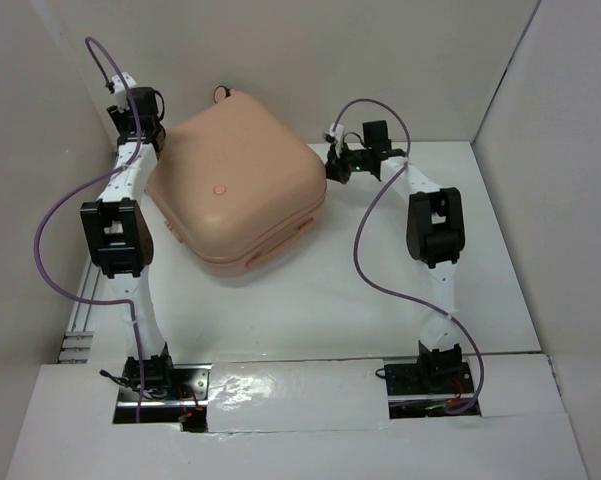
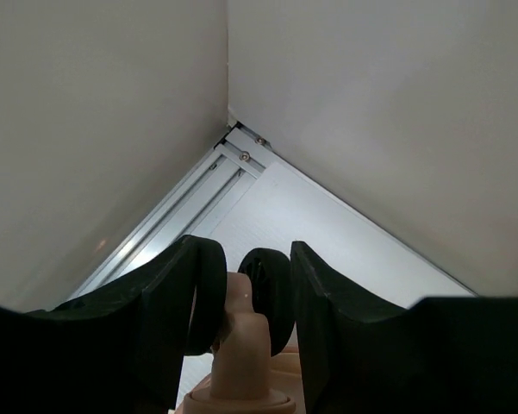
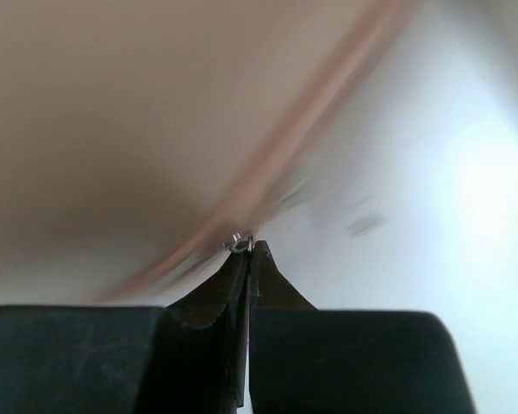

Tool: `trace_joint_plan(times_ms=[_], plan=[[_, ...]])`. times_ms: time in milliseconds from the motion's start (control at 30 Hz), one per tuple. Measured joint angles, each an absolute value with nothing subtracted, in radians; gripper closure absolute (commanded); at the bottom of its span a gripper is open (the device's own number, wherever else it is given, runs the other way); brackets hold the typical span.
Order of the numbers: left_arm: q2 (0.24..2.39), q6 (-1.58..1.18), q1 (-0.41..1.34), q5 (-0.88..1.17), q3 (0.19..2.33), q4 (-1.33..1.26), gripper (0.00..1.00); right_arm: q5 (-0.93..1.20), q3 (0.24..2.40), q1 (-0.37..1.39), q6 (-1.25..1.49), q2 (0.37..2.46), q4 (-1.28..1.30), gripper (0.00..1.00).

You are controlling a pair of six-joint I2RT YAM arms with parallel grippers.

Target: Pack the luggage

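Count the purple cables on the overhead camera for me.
2. One purple cable loops beside the left arm; the other runs beside the right arm to its base. Parts may hide behind the arms.

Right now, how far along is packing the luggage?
Done: the suitcase lies closed, its shells together. In hand: the left tool brackets a corner wheel, though whether it is clamped is unclear. The right tool is pinched on a small metal piece at the suitcase's edge, possibly a zipper pull. Left: whether the seam is fastened all round cannot be told.
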State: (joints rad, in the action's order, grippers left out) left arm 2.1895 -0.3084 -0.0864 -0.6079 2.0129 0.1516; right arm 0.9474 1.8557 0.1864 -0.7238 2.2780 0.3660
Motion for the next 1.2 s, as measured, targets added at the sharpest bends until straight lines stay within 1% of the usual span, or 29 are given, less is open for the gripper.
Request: trace_joint_plan(times_ms=[33, 100, 200, 300, 433, 467, 567, 600, 667, 700, 733, 933, 1000, 1067, 1100, 1133, 1200], plan=[[2.188, -0.306, -0.083, -0.609, 2.008, 0.15, 1.0, 0.899, 1.882, 0.199, -0.656, 2.303, 0.251, 1.0], [2.188, -0.272, -0.076, -0.638, 2.002, 0.125, 1.0, 0.826, 1.886, 0.224, -0.494, 2.329, 0.147, 1.0], [2.185, -0.203, -0.061, -0.65, 2.001, 0.112, 1.0, 0.68, 1.851, 0.234, -0.367, 2.331, -0.027, 1.0], [2.209, -0.244, 0.007, -0.494, 2.024, 0.035, 1.0, 0.61, 1.829, 0.247, -0.309, 2.337, -0.153, 1.0], [2.219, -0.246, 0.114, -0.38, 2.025, -0.067, 1.0, 0.599, 1.831, 0.253, -0.246, 2.349, -0.184, 1.0], [2.211, -0.246, 0.131, -0.366, 2.012, -0.079, 1.0, 0.602, 1.832, 0.253, -0.228, 2.352, -0.186, 0.98], [2.156, -0.273, 0.159, -0.327, 1.924, -0.105, 1.0, 0.604, 1.86, 0.244, -0.17, 2.367, -0.18, 0.68], [2.135, -0.291, 0.159, -0.318, 1.89, -0.115, 1.0, 0.588, 1.877, 0.241, -0.152, 2.374, -0.172, 0.56], [2.092, -0.321, 0.155, -0.3, 1.834, -0.119, 1.0, 0.548, 1.905, 0.229, -0.118, 2.38, -0.17, 0.45], [2.071, -0.336, 0.153, -0.289, 1.805, -0.121, 1.0, 0.523, 1.913, 0.223, -0.107, 2.378, -0.175, 0.16], [2.049, -0.35, 0.152, -0.279, 1.775, -0.123, 1.0, 0.496, 1.917, 0.219, -0.088, 2.371, -0.187, 0.0], [1.945, -0.453, 0.148, -0.25, 1.676, -0.068, 1.0, 0.316, 1.889, 0.175, 0.009, 2.238, -0.157, 0.0], [1.92, -0.474, 0.15, -0.249, 1.671, -0.023, 0.67, 0.248, 1.884, 0.165, 0.044, 2.168, -0.116, 0.0], [1.902, -0.478, 0.16, -0.265, 1.698, 0.059, 0.34, 0.191, 1.829, 0.152, 0.077, 2.066, -0.085, 0.0], [1.892, -0.482, 0.172, -0.284, 1.718, 0.112, 0.08, 0.158, 1.787, 0.147, 0.093, 2.001, -0.066, 0.0], [1.879, -0.475, 0.187, -0.307, 1.736, 0.16, 0.0, 0.131, 1.749, 0.144, 0.108, 1.947, -0.048, 0.0], [1.837, -0.482, 0.232, -0.365, 1.752, 0.286, 0.0, 0.078, 1.653, 0.142, 0.143, 1.816, -0.009, 0.0]])
